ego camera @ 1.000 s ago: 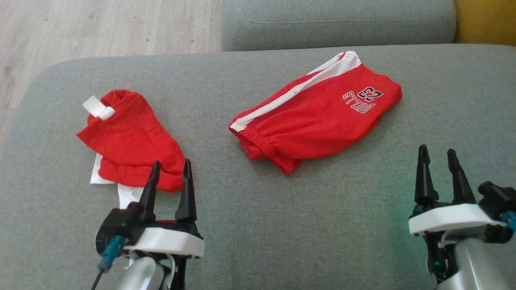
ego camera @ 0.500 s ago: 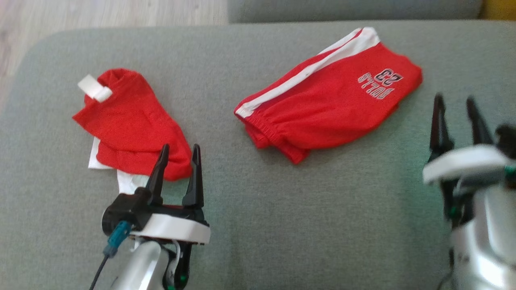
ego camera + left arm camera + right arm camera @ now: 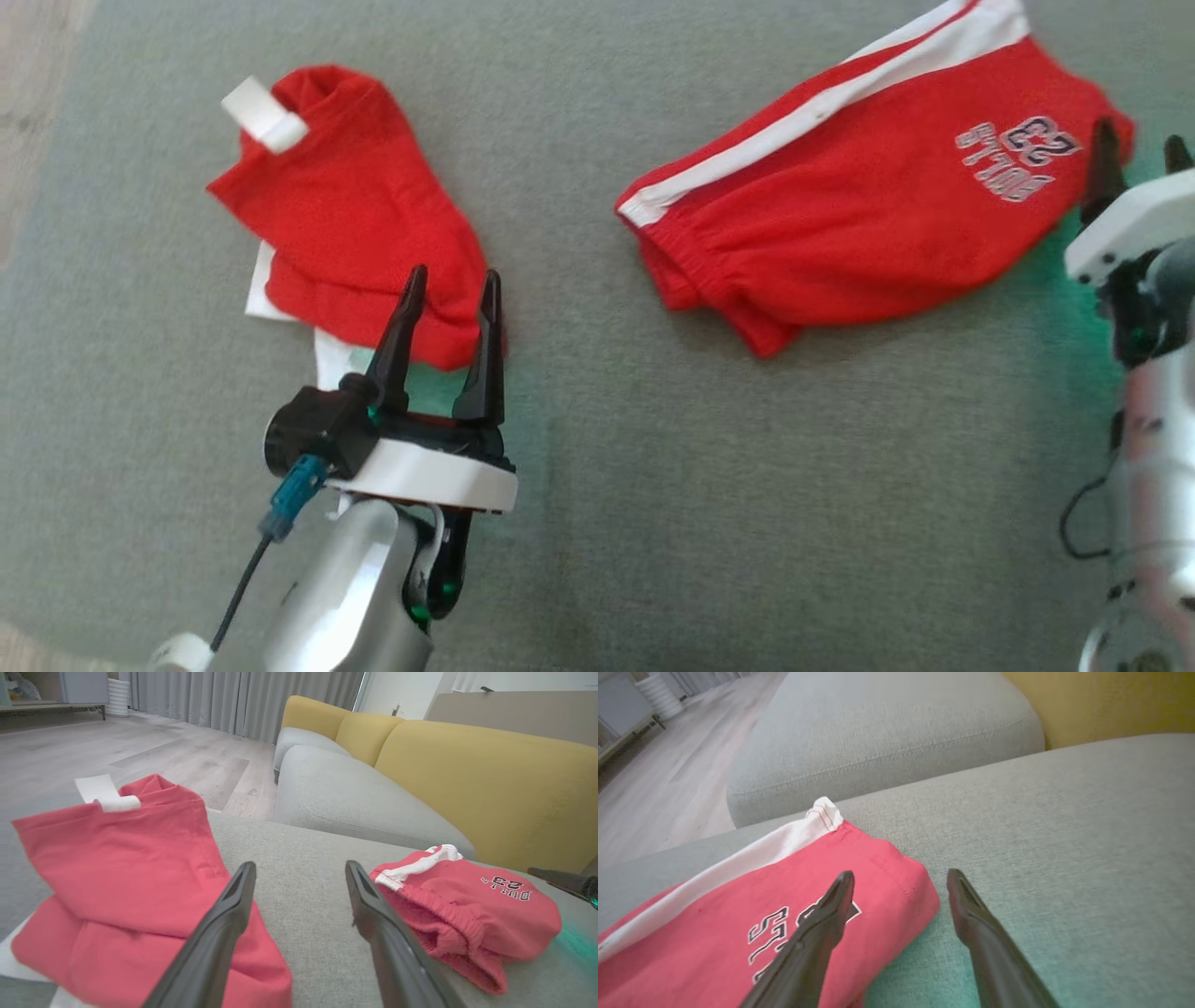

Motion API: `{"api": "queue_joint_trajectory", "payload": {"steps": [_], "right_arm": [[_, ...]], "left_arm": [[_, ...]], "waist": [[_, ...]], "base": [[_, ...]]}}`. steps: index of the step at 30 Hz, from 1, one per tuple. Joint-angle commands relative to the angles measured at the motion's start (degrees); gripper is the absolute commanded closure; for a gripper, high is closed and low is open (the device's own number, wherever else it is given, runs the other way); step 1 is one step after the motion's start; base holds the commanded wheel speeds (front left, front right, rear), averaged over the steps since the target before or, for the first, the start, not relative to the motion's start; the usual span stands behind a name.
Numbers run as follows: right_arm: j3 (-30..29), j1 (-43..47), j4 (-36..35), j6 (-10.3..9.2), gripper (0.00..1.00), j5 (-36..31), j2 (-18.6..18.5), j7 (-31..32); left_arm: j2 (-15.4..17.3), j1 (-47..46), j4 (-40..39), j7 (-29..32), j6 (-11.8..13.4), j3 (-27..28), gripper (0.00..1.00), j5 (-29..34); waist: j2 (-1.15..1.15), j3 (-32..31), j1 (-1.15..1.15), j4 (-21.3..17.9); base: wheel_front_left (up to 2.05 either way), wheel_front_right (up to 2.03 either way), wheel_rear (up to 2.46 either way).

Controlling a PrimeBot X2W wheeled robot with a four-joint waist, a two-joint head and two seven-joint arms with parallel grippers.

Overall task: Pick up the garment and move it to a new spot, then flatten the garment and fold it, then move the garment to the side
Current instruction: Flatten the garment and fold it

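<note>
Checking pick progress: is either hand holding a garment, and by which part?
Nothing is held: left hand open over the near edge of the folded red garment, right hand open by the print on the red shorts.

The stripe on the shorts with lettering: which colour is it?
The stripe is white, on red shorts; best in head view.

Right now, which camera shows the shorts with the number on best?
The head view: the shorts lie almost whole there, waistband, white stripe and print together. The left wrist view sees them low from the waistband end, at the right. The right wrist view is close on the printed corner and stripe.
</note>
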Motion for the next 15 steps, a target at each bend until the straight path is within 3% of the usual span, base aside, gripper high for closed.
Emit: {"api": "queue_joint_trajectory", "payload": {"steps": [1,6,15], "right_arm": [[0.64,-2.79,-0.3,-0.05,0.0,-0.86,-0.66,0.6],[-1.82,-7.35,6.69,-0.05,0.0,-4.02,-3.45,2.22],[0.32,-12.28,15.62,-0.05,0.0,-5.38,-6.86,3.49]], "left_arm": [[0.27,-1.63,-1.27,-0.37,-0.27,1.48,0.0,0.66],[-0.03,-2.77,-1.25,-0.37,-0.83,1.17,0.0,0.82],[-0.21,-4.51,-1.58,-0.37,-0.58,-1.07,0.0,-0.5]], "waist": [[0.0,1.61,-0.02,1.56],[0.0,3.45,-0.02,3.4],[0.0,5.31,-0.02,5.7]], "base": [[0.0,0.0,0.0],[0.0,0.0,0.0],[0.0,0.0,0.0]]}}
